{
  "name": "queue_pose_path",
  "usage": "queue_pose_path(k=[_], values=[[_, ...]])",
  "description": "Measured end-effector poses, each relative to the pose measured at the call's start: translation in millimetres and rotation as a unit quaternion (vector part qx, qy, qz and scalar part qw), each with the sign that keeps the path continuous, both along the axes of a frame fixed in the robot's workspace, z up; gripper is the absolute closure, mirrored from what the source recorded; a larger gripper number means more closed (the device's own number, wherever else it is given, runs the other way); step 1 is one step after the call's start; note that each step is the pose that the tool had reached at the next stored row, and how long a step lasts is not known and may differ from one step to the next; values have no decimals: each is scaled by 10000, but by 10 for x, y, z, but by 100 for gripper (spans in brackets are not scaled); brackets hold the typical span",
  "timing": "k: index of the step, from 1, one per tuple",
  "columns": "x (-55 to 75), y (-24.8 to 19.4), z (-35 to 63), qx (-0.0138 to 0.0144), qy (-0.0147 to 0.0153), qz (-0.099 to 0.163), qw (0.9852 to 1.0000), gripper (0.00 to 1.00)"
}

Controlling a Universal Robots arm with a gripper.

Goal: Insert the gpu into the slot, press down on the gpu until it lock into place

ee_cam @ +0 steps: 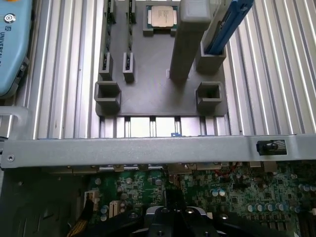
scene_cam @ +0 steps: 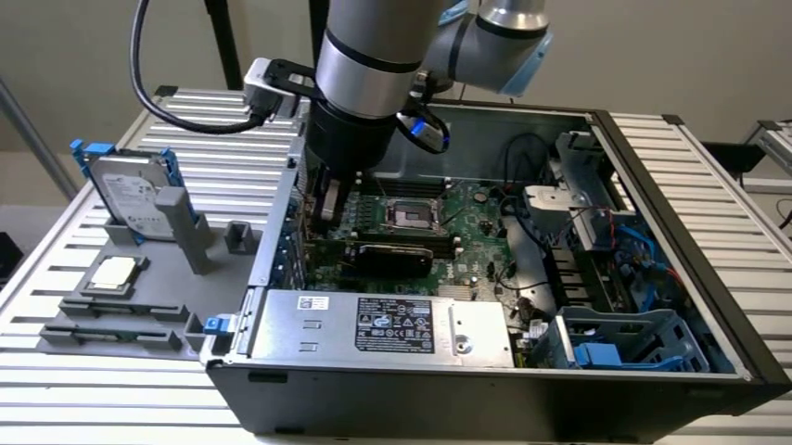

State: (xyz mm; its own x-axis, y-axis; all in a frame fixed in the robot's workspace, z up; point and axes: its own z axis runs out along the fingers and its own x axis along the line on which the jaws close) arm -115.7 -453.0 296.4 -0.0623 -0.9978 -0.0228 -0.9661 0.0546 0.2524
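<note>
A slatted metal table carries everything. On it lies an open black computer case, taking up the middle and the exterior view's right.

The grey robot arm comes down from the far side into the case, close to its wall on the exterior view's left.

Along the near edge of the case sits a silver power supply with a label. A blue drive cage stands to its right in the exterior view. Behind them the green motherboard covers the case floor.

Outside the case, on the exterior view's left, a grey fixture rests on the table. A hard drive stands upright in blue rails at its far end, and a loose processor chip lies nearer.

The gpu sits on the motherboard between the power supply and the square CPU socket. Its long side runs left to right, and its black shroud faces the near side. Whether it is fully seated cannot be told.

The gripper hangs low over the board at the gpu's end on the exterior view's left. Its fingers are drawn fully together, with nothing seen between them. Whether they touch the card cannot be told.
</note>
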Motion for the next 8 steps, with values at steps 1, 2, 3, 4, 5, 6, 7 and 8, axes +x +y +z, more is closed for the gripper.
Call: queue_pose_path(k=[1,2,3,4,5,6,7,8], values=[[0,0,0,-5,30,-20,10000,89],[0,0,0,-11,57,-40,10000,89],[0,0,0,-19,83,-60,9999,89],[0,0,0,-28,104,-81,9999,89],[-1,0,0,-43,122,-102,9999,89],[-1,0,0,-57,137,-122,9998,89],[0,0,0,-69,149,-143,9998,89],[0,0,-1,-83,155,-168,9997,89]])
